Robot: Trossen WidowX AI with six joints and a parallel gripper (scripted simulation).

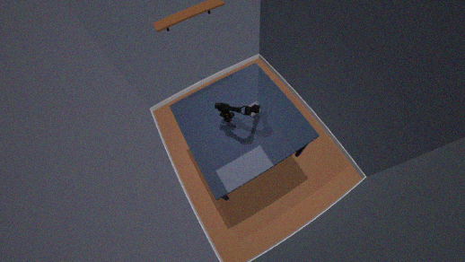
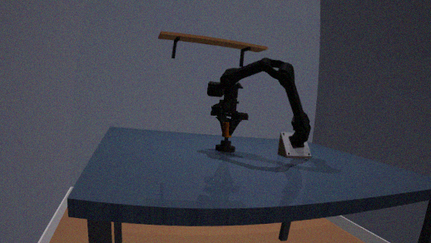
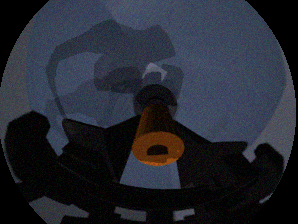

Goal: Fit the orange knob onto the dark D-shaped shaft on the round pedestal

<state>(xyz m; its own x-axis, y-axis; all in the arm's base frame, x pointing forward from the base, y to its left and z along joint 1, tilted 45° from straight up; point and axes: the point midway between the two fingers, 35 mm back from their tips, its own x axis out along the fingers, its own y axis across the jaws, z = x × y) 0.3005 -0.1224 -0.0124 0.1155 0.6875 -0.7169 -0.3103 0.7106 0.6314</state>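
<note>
With the pedestal [image 2: 225, 148] [image 3: 155, 93] as landmark, the orange knob [image 2: 226, 129] [image 3: 158, 148] is directly above it, nearly upright, clamped between the fingers of the gripper [image 2: 226, 130] [image 3: 158, 145]. The coming move likely turns on rotating the knob about its long axis until the hidden flats match.

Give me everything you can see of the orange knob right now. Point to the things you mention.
The orange knob [image 2: 226, 130] [image 3: 156, 120] is a slim, plain cylinder, matte-looking. Its near end shows a dark D-shaped opening, flat edge toward the bottom of the wrist view. It stands upright, clamped between the gripper's [image 2: 226, 132] [image 3: 156, 142] fingers, above the round pedestal [image 2: 225, 148] [image 3: 142, 106], not down on it. Whether its lower end touches the shaft, I cannot tell.
</note>
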